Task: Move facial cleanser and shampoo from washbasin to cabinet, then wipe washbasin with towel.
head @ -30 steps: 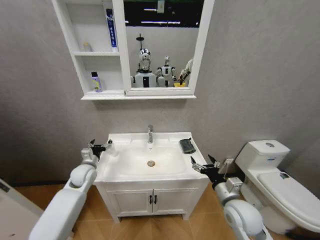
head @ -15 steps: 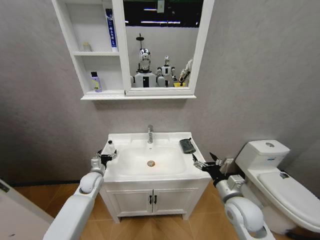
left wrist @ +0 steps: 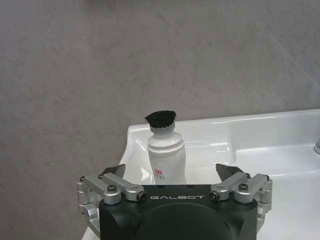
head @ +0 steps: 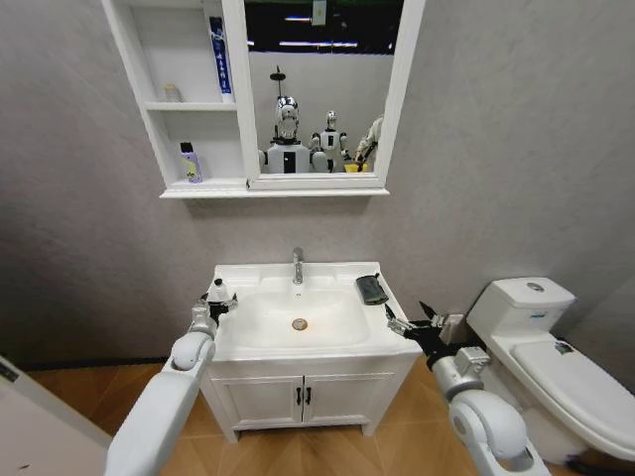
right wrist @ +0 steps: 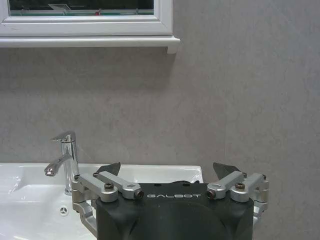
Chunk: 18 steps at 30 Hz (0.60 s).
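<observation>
The left end effector (left wrist: 172,182) is released around a white bottle (head: 216,292) on the washbasin (head: 298,342); the towel (head: 372,289) lies unused, so most work remains.

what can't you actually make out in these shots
- White bottle: its base is hidden behind the left gripper in the left wrist view; its label print is too small to read.
- Towel: its front part is hidden by the right gripper in the right wrist view.
- Cabinet bottles: labels too small in the head view.
</observation>
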Motion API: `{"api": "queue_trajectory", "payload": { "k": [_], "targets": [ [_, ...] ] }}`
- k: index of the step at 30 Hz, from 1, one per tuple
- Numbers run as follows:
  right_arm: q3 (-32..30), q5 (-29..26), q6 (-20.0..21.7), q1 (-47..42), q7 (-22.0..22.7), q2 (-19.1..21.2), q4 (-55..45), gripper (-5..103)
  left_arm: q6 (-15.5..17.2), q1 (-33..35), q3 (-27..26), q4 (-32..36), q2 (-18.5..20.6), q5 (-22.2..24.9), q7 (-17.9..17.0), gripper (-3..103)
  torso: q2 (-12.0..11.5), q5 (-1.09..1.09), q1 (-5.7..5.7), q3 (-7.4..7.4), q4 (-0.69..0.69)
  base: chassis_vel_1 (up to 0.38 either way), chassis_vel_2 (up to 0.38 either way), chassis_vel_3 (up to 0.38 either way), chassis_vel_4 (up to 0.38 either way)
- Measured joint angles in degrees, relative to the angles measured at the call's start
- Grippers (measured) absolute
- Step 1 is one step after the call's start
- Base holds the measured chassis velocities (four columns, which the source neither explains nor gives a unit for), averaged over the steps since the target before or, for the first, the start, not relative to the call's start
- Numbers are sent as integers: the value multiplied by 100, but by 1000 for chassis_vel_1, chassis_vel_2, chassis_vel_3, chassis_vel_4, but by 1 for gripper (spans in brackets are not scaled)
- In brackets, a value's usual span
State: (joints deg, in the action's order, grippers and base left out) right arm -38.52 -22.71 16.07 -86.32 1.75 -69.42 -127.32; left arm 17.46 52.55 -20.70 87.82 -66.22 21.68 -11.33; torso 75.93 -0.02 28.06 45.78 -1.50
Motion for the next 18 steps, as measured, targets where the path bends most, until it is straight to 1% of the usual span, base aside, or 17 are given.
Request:
{"api": "queue_trajectory", "payload": {
  "k": [2,3,5,6,9,12,13,15,18],
  "targets": [
    [0,0,0,0,0,0,0,100,0,0,0,0,0,0,0,103,0,0,0,0,0,0,0,0,0],
    [-1,0,-13,0,-1,9,19,100,-1,-54,13,-44,-24,-16,-5,95,0,0,0,0,0,0,0,0,0],
    [-3,-18,-29,14,-4,55,38,100,-31,-180,47,-135,-77,-29,-30,74,0,0,0,0,0,0,0,0,0],
    [-9,-29,-29,16,-4,68,38,100,-32,-181,48,-137,-78,-28,-31,69,0,0,0,0,0,0,0,0,0],
    [-17,-39,-29,17,-4,82,38,100,-31,-181,48,-137,-78,-26,-31,69,0,0,0,0,0,0,0,0,0],
    [-31,-53,-30,16,-2,122,37,100,-31,-144,38,-132,-57,-15,-25,52,0,0,0,0,0,0,0,0,0],
    [-31,-53,-30,16,-2,122,37,100,-31,-144,38,-132,-57,-15,-25,52,0,0,0,0,0,0,0,0,0],
    [-18,-53,-30,21,3,127,37,100,-32,-129,22,-115,-33,4,-20,40,0,0,0,0,0,0,0,0,0],
    [-6,-52,-30,29,6,127,37,100,-32,-127,15,-100,-24,15,-19,37,0,-1,0,0,0,0,0,0,0]
  ]
}}
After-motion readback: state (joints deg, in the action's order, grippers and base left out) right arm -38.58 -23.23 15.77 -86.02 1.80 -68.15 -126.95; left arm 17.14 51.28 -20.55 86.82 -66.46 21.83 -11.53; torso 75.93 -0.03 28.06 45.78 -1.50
